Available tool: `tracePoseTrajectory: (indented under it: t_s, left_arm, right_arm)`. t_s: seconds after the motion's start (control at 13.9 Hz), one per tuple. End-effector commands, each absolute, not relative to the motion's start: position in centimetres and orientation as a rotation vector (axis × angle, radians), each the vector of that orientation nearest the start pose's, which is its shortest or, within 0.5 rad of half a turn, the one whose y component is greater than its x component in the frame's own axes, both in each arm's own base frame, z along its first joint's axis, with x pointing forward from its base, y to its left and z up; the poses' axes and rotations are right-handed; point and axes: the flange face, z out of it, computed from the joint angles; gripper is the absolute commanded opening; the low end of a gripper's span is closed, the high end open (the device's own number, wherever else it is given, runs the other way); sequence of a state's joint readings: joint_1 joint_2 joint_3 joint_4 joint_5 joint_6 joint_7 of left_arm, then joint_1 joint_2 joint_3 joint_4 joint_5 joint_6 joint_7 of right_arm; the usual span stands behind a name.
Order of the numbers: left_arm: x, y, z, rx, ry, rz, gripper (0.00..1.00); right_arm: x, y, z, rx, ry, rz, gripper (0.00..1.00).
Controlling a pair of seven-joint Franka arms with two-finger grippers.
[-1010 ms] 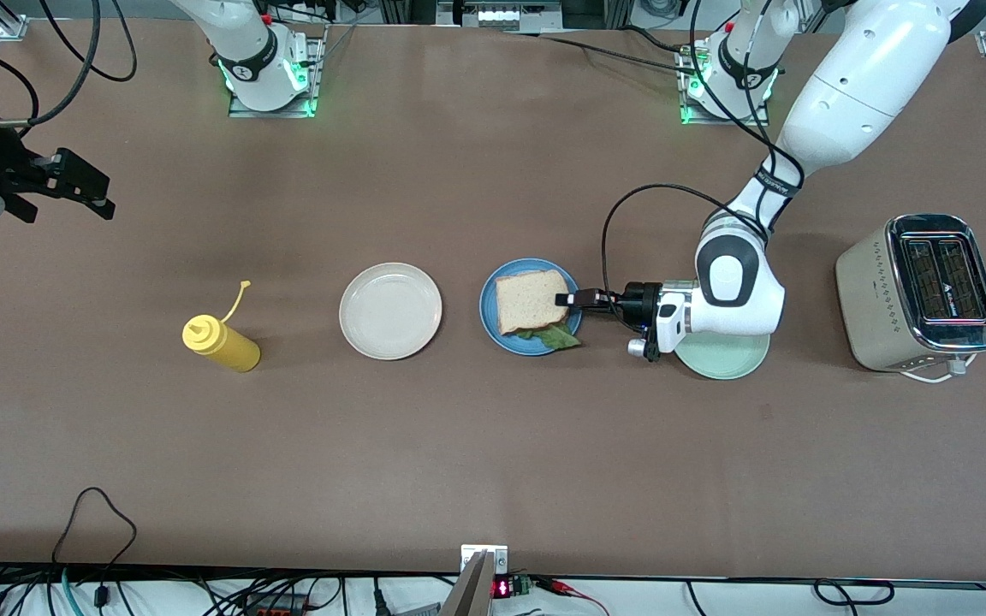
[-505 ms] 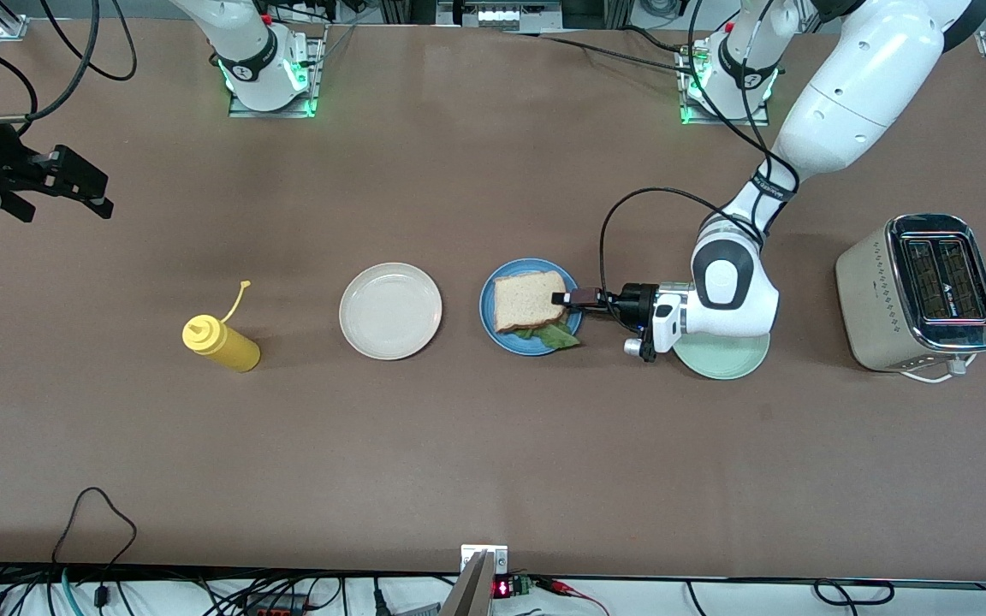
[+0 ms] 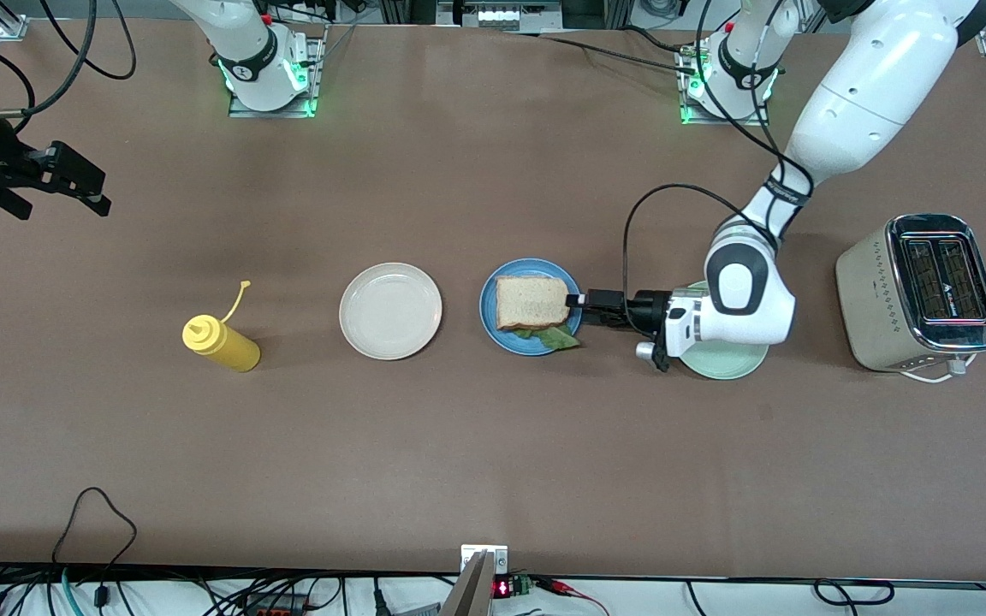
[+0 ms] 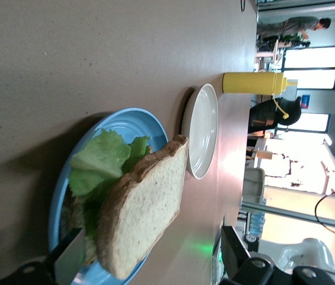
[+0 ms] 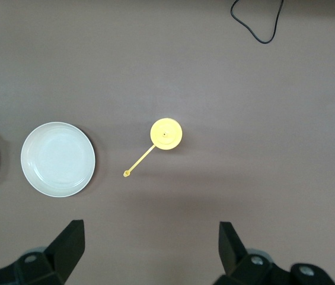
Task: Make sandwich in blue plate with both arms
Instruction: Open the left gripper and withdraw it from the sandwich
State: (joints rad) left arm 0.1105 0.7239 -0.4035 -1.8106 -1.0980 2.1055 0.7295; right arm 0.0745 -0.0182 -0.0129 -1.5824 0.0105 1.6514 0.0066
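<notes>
Seemingly done: the bread-and-lettuce sandwich (image 3: 532, 308) lies assembled on the round blue plate (image 3: 490, 310); left tool (image 3: 580, 301) beside it and waiting right tool (image 3: 74, 184) stand wide, empty.

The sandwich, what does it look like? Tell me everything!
The sandwich lies on the blue plate. On top sits a squarish, light-brown bread slice; crinkly green lettuce pokes out underneath on the side nearer the front camera. The open left gripper is at its edge, toward the left arm's end.
</notes>
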Motion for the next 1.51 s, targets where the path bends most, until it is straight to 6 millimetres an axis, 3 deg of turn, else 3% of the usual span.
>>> tracePoseTrajectory:
  t_s: [0.0,0.29,0.43,0.72,0.87,1.15,1.44]
  left_arm:
    - [60.1,-18.3,21.3,2.08,-0.187,-0.202,1.0]
    - [61.8,-14.4,25.8,2.299,-0.275,-0.291,1.0]
    - [62.5,-11.8,27.1,2.415,-0.322,-0.345,1.0]
    - [63.5,-9.1,28.4,2.69,-0.381,-0.417,1.0]
    - [64.3,-7.8,30.6,2.821,-0.426,-0.465,1.0]
    - [65.2,-5.5,37.5,3.002,-0.453,-0.635,1.0]
    - [65.3,-4.5,46.4,3.113,-0.419,-0.536,1.0]
  right_arm:
    - [55.2,4.0,64.4,-3.133,-0.108,-0.164,1.0]
    - [55.4,4.3,65.3,-3.13,-0.103,-0.192,1.0]
    - [55.4,4.3,65.3,-3.13,-0.099,-0.19,1.0]
    - [55.4,4.2,65.3,-3.125,-0.093,-0.194,1.0]
    - [55.4,4.3,65.3,-3.127,-0.091,-0.187,1.0]
    - [55.4,4.3,65.2,-3.126,-0.091,-0.184,1.0]
    - [55.4,4.3,65.1,-3.128,-0.089,-0.177,1.0]
